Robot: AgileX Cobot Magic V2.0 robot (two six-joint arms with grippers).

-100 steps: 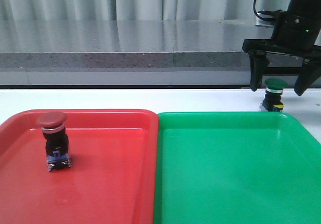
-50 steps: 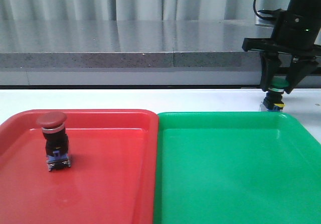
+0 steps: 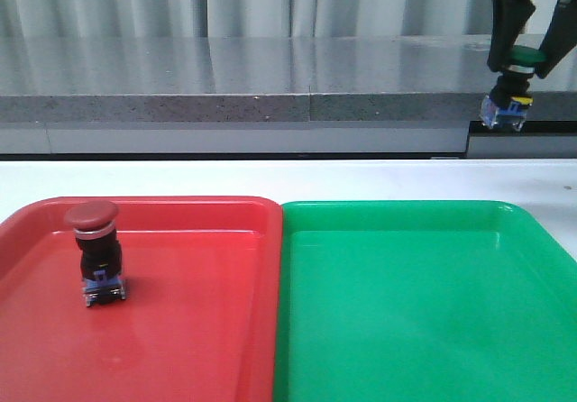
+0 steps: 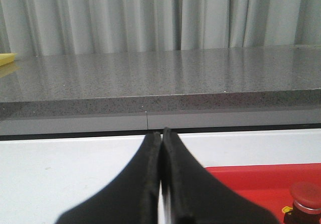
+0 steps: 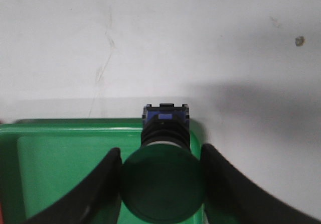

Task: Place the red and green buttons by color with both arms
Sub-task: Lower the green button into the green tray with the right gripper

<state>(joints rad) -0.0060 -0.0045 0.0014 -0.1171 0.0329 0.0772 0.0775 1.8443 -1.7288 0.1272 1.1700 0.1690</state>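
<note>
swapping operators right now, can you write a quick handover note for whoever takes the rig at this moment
Right claw: shut on the green button, held by its cap high in the air, beyond the far right corner of the green tray.
Left claw: shut, holding nothing, near the red tray.
Red button: standing upright in the red tray.
Done: red sorted, green picked up.
Left: bring the green button over the green tray, set it down, release.

White flat worktop (image 3: 379,178) carries red plastic tray (image 3: 180,348) at 9 o'clock, touching green plastic tray (image 3: 424,330) at 3 o'clock.
</note>
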